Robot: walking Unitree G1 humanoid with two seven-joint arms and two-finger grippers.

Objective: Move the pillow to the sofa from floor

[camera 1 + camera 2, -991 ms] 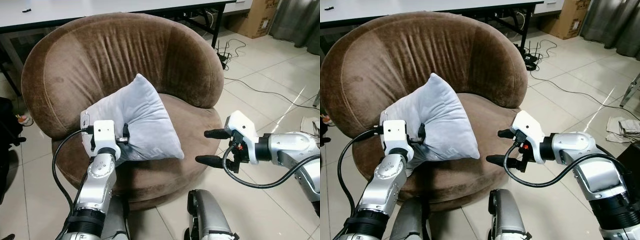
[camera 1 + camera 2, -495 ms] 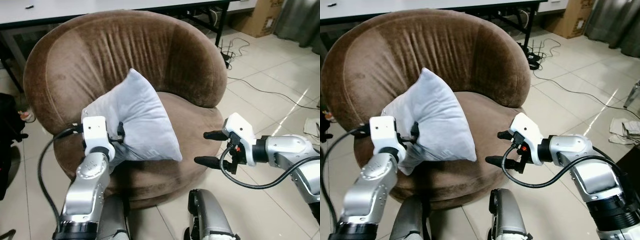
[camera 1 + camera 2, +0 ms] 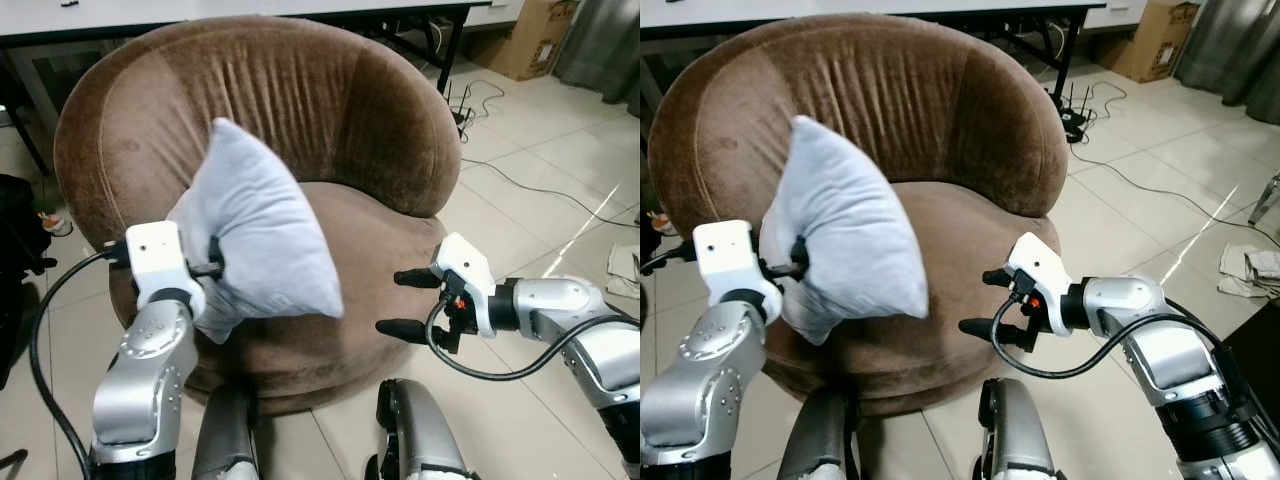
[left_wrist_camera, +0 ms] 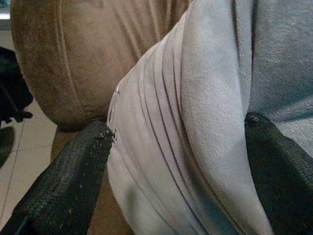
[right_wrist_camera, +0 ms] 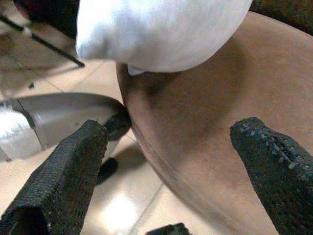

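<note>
No readable writing. Left end effector [image 3: 213,268] is pinching the near-left corner of a soft grey velvety pillow [image 3: 255,235], holding it tilted above the left seat of the round brown plush sofa [image 3: 330,100], long axis pointing up and far. Right end effector [image 3: 398,302] is hovering open, near-right of the seat edge.

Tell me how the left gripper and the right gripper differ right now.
The left gripper is shut on the grey pillow, holding it over the brown sofa; the right gripper is open and empty. The left is at the sofa's left front, the right at its right front. Both have black fingers.
</note>
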